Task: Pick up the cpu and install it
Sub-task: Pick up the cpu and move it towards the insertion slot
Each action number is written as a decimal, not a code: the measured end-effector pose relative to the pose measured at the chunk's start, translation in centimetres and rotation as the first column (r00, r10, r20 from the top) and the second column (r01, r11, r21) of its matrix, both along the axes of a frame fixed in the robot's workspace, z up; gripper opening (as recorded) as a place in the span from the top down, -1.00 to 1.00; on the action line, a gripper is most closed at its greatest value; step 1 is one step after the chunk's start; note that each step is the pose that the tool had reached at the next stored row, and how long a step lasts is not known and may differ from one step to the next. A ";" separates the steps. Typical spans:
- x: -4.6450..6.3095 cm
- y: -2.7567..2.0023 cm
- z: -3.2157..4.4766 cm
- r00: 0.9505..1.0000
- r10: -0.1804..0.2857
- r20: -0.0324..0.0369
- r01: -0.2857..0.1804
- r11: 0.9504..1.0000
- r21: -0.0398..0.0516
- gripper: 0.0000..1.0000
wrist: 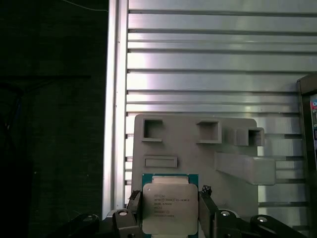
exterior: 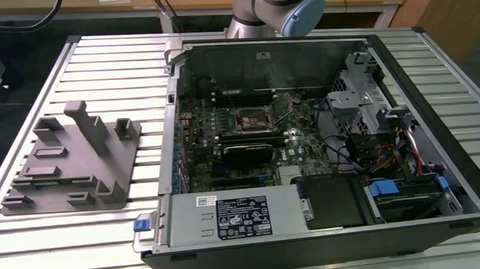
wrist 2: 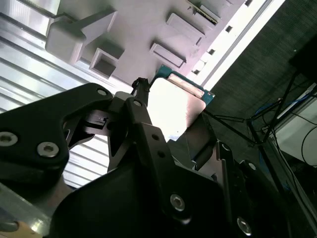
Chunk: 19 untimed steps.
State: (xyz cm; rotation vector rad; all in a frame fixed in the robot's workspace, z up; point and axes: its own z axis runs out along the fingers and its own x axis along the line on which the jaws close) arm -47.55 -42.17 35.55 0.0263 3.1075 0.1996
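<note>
So the gripper (wrist: 170, 196) has got the cpu (wrist: 167, 210): in both wrist views its black fingers (wrist: 205, 198) are closed in on two opposite edges of the chip, only as wide apart as the chip itself, with the shiny silver top facing the first wrist camera and the thin green rim peeking out around it. In the second wrist view the cpu (wrist 2: 174, 106) is pinched the same way in the gripper (wrist 2: 171, 111), glare bouncing off the metal lid. Behind the chip you can see the grey plastic tray (wrist: 198, 148) with its square pockets and upright posts, lying on the slatted metal table (wrist: 198, 59). In the exterior view that tray (exterior: 71, 160) sits on the exterior view's left of the table (exterior: 99, 74), just beside the open PC case (exterior: 318, 58) on the exterior view's right. The cpu socket (exterior: 250, 119) with its metal frame is mid-motherboard, well apart from the tray. The arm (exterior: 275, 5) rises at the far side.
</note>
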 end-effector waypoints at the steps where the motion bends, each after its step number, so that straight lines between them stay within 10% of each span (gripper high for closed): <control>1: 0.0 0.00 0.13 1.000 0.000 0.000 0.000 1.000 0.001 -0.08; 19: 0.0 0.03 3.10 1.000 0.000 0.004 0.000 1.000 0.004 -0.08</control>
